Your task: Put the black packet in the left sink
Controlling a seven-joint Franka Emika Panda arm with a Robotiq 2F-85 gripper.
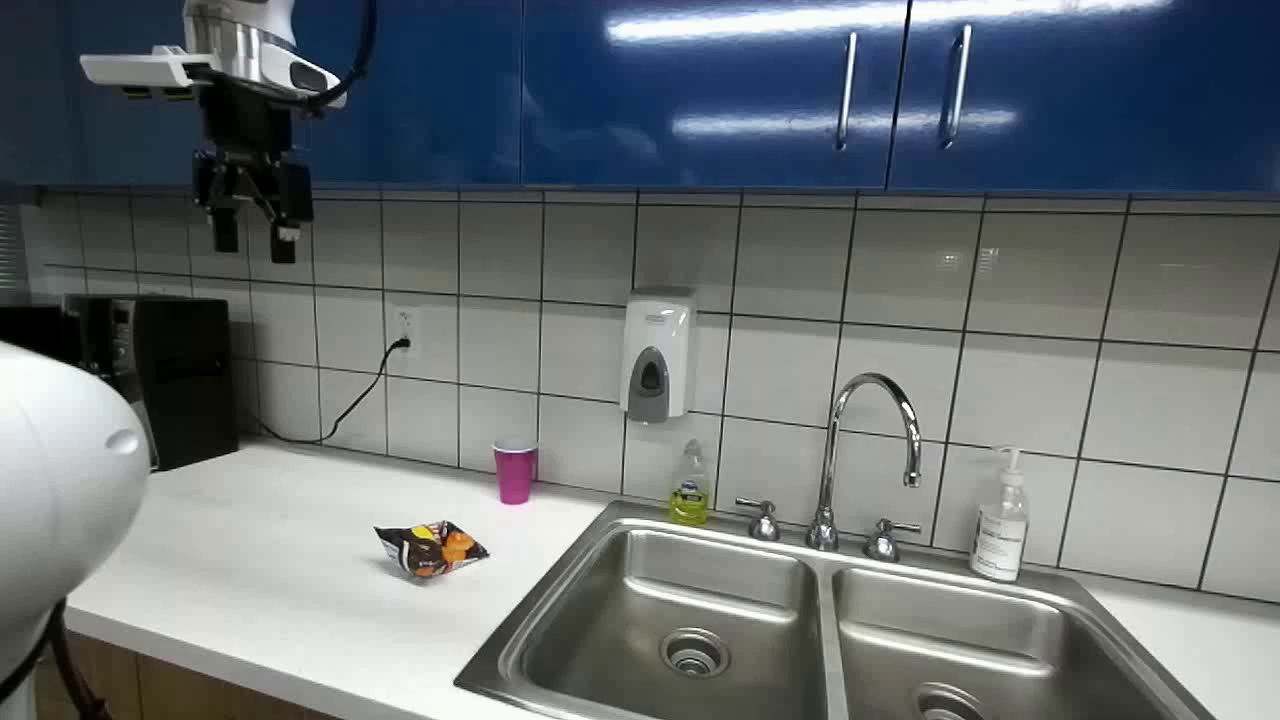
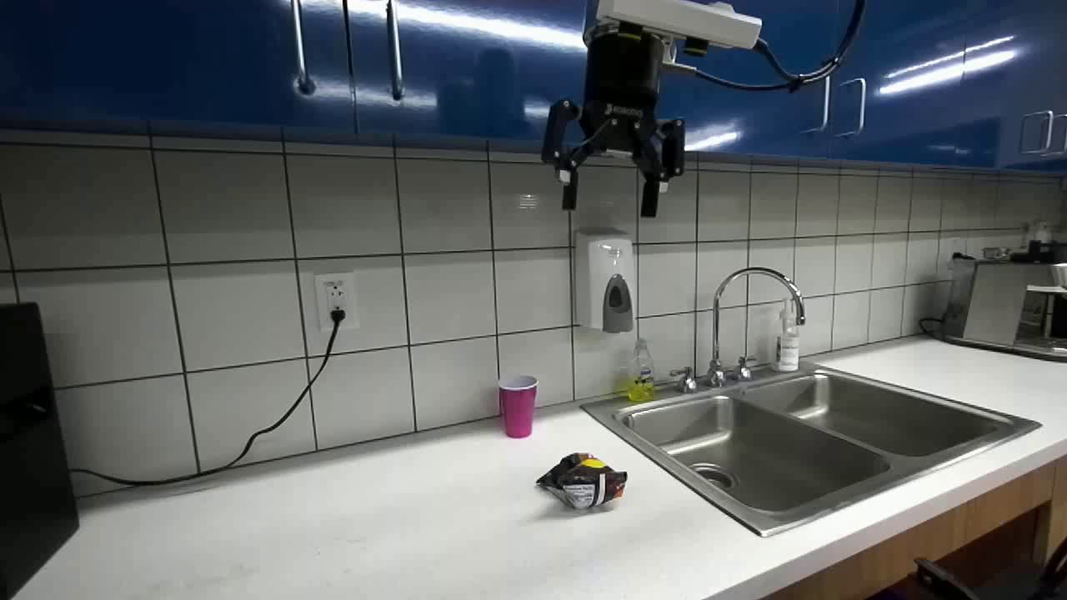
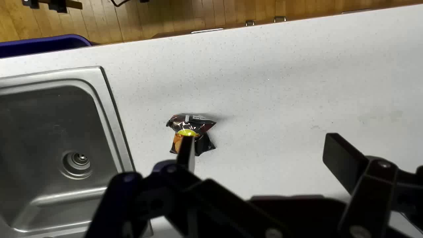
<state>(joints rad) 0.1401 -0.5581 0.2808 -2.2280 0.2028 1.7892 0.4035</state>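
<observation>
In an exterior view, the black packet [image 1: 430, 550] lies crumpled on the white counter [image 1: 260, 530], its orange and yellow patches showing, well apart from the gripper [image 1: 254, 240], which hangs high before the blue cabinets [image 1: 430, 90] with its two fingers spread. The left sink [image 1: 590, 600] opens to the right of the packet, and a pink cup [image 1: 516, 475] stands upright by the tiled wall [image 1: 590, 445]. In an exterior view, the packet [image 2: 588, 483] shows a pale printed panel; it rests near the sink's edge, apart from it (the cup stands behind, nearer the wall), while the fingers point down with a clear gap between them, high above the counter. A bottle [image 2: 640, 382] of yellow-green liquid stands at the sink's back rim, and a white dispenser [image 2: 602, 279] hangs on the tiles. In the wrist view, the fingertips [image 3: 185, 152] are wide apart; one covers a bit of the packet's lower part from this angle. The left sink's metal rim is near the packet, and wooden floor [image 3: 191, 13] runs along the top.
</observation>
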